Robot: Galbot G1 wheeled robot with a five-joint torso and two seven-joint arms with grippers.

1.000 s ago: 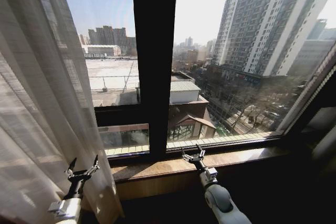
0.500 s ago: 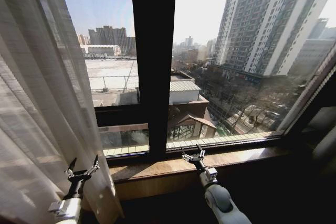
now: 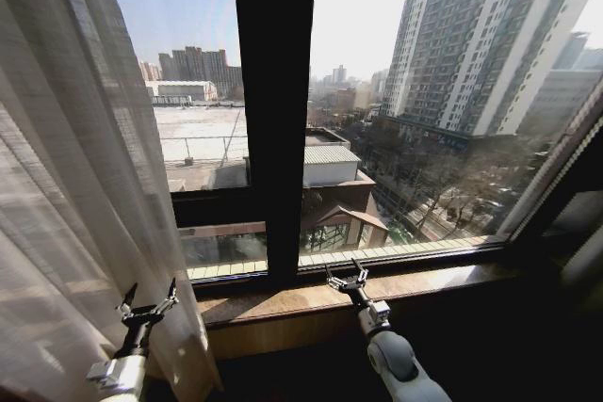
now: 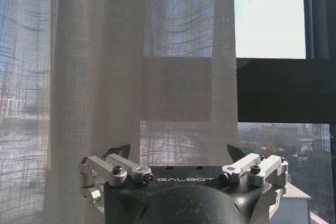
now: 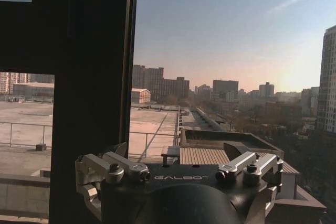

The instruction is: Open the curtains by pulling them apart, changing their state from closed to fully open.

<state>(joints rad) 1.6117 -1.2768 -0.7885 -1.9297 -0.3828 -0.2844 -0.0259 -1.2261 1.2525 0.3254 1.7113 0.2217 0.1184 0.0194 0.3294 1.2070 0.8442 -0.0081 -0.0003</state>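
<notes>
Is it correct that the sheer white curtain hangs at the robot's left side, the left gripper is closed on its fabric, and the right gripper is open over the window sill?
Not quite. The left gripper is open, fingers spread in front of the curtain, gripping no fabric, as the head view shows. The rest holds: the right gripper is open over the window sill.

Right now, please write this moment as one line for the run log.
curtains: gathered at left, window uncovered | left gripper: open, in front of curtain hem, not gripping | right gripper: open, over windowsill, idle
</notes>
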